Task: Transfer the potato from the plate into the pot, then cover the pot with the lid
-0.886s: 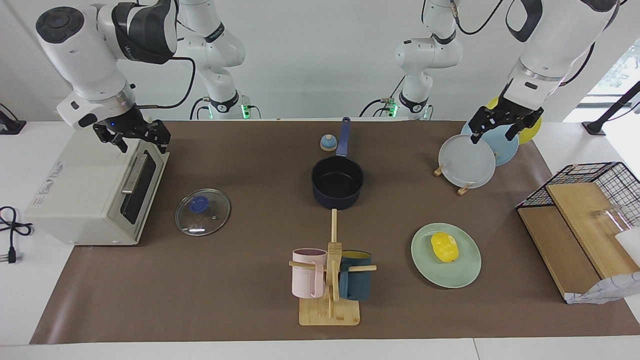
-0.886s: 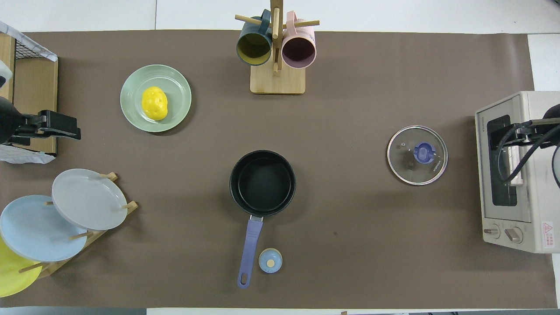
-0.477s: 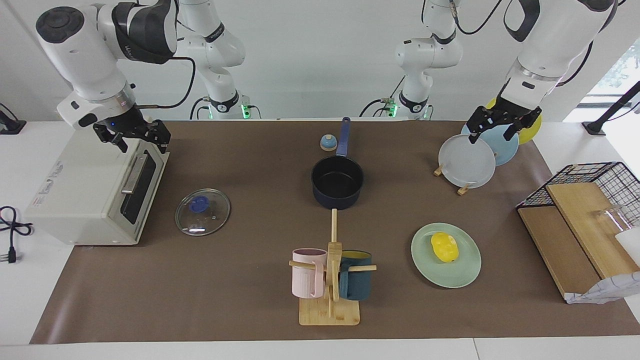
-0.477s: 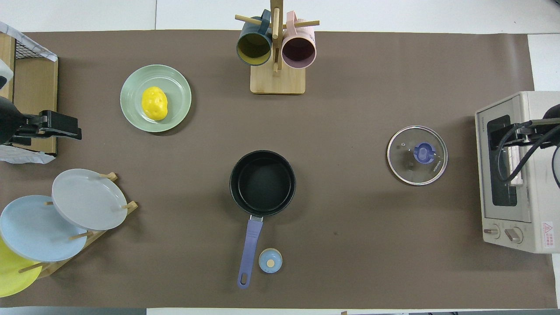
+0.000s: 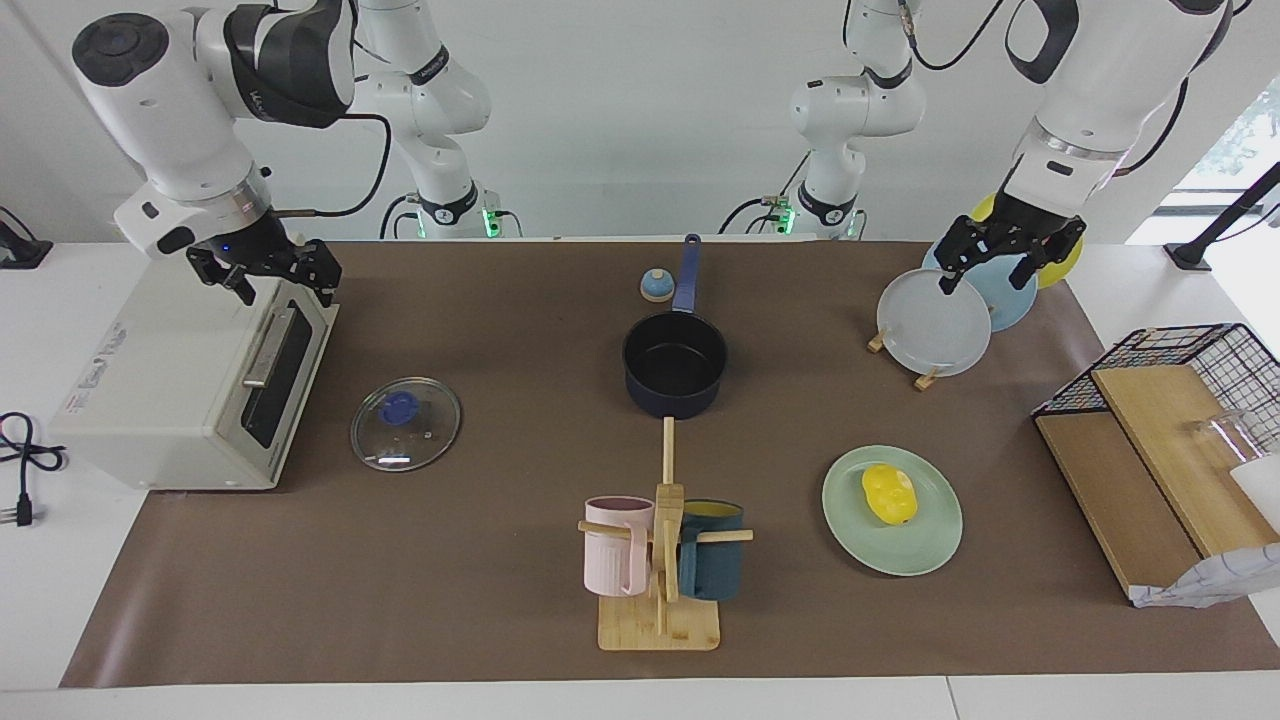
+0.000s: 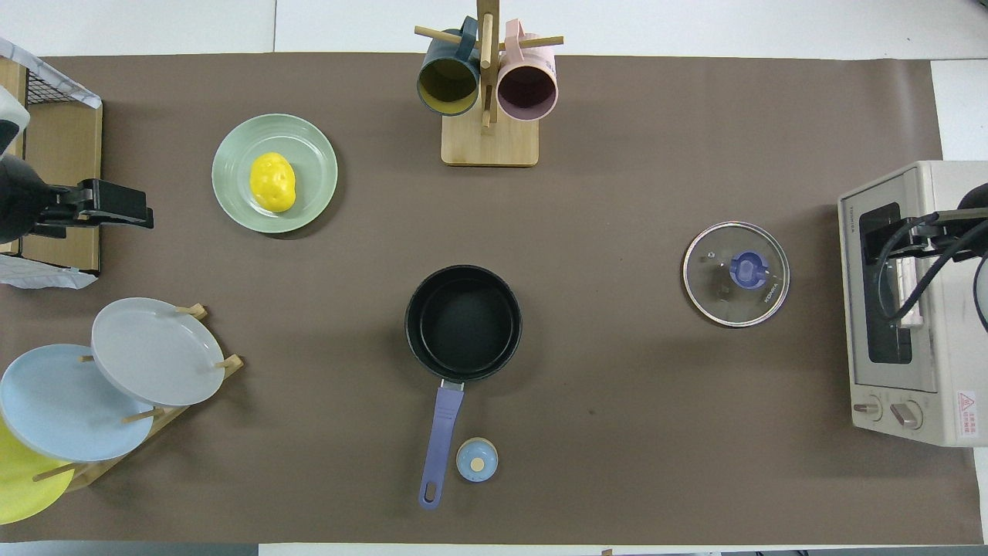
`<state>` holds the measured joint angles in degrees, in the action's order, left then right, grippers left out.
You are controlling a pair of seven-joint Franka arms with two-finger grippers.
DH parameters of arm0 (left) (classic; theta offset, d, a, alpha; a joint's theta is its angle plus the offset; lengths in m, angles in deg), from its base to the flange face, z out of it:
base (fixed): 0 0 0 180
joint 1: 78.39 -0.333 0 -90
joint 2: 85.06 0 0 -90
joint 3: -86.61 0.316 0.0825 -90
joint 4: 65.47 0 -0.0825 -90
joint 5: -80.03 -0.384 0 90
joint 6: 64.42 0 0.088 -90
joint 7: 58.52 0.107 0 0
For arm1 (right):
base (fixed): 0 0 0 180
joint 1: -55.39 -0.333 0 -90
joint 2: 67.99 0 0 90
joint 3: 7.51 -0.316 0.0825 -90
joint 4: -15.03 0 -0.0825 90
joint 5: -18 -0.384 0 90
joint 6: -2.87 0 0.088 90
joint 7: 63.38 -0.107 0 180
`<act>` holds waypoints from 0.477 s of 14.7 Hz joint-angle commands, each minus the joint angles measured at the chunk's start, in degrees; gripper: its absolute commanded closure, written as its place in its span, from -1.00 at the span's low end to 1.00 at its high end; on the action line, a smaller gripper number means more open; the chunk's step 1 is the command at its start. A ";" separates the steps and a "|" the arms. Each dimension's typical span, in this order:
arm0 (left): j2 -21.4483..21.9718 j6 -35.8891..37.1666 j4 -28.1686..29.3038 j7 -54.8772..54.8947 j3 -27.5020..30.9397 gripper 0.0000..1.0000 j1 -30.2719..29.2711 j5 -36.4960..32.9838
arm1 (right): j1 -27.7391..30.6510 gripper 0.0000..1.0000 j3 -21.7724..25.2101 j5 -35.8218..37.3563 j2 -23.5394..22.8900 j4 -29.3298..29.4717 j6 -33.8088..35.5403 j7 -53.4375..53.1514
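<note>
Facing view, clock bearings taken from the pot as seen in that view.

- Right gripper (image 5: pixel 285 283): hangs over the top front edge of the cream box-shaped toaster oven (image 5: pixel 180 390) at the right arm's end of the table. Fingers stand apart, nothing between them. This arm waits.
- Round clear glass lid with metal rim and blue knob (image 5: pixel 405 423): lies flat on the brown table mat (image 5: pixel 480 600) at about 9 o'clock, knob up, just beside the oven's front, well apart from the pot.
- Wooden mug tree (image 5: pixel 660 575) at 6 o'clock, carrying a pink ribbed mug (image 5: pixel 612 548) and a dark teal mug (image 5: pixel 712 565).
- Small blue-and-tan dome bell (image 5: pixel 655 286) near 12 o'clock, just beside the pot handle.
- Small dark navy saucepan, black inside (image 5: pixel 675 365): upright at mid-table, nothing in it, long blue handle pointing to 12 o'clock.
- Round pale mint-green plate (image 5: pixel 925 555) at about 4 o'clock. The small glossy yellow lumpy toy potato (image 5: pixel 888 494) lies on it near its centre.
- Wooden rack of standing plates (image 5: pixel 935 325), white, light blue and yellow, at about 3 o'clock.
- Left gripper (image 5: pixel 985 272): up in the air, seen against the rack's plates, fingers apart and holding nothing. In the overhead view it (image 6: pixel 116 215) sits at 9 o'clock of the mint plate, beside a wooden board (image 6: pixel 62 185), clear of the potato.
- Black wire basket (image 5: pixel 1190 355) at the left arm's end.
</note>
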<state>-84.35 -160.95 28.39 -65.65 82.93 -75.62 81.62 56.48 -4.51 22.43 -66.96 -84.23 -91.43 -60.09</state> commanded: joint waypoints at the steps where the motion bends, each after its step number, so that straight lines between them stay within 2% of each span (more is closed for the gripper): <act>1: -10.69 -0.67 -7.52 -0.17 0.44 -1.00 0.66 1.31 | 0.31 -1.00 -0.09 -1.09 0.38 -0.14 0.61 -0.74; 4: -22.56 -4.95 -14.13 -0.08 0.43 -1.00 1.88 1.23 | 0.31 -1.00 -0.09 -1.09 0.38 -0.14 0.53 -0.74; 7: -29.25 -11.65 -14.23 0.19 0.35 -1.00 1.89 0.96 | 0.31 -1.00 -0.09 -1.09 0.38 -0.06 0.61 -0.74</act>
<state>-108.42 -171.12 17.77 -65.65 82.86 -74.36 82.19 56.48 -4.51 22.43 -66.96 -84.23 -91.43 -60.09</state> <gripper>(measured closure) 0.000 0.000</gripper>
